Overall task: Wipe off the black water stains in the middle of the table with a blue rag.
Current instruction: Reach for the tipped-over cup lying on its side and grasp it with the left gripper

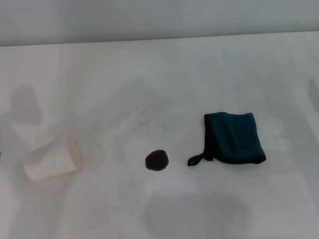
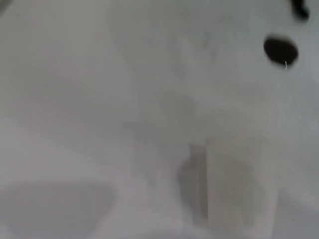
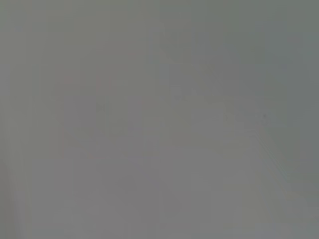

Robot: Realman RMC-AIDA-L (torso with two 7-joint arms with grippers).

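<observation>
Neither gripper shows in any view, so their fingers' state cannot be told, and the wipe looks not yet begun: the blue rag (image 1: 234, 137) lies untouched on the table (image 1: 164, 74), at three o'clock from the black water stain (image 1: 157, 160). Next, I judge, comes a pinch on the paper cup. The left wrist view shows the stain (image 2: 280, 50) again and, faintly, the tipped paper cup (image 1: 52, 160), which lies at nine o'clock in the head view.
</observation>
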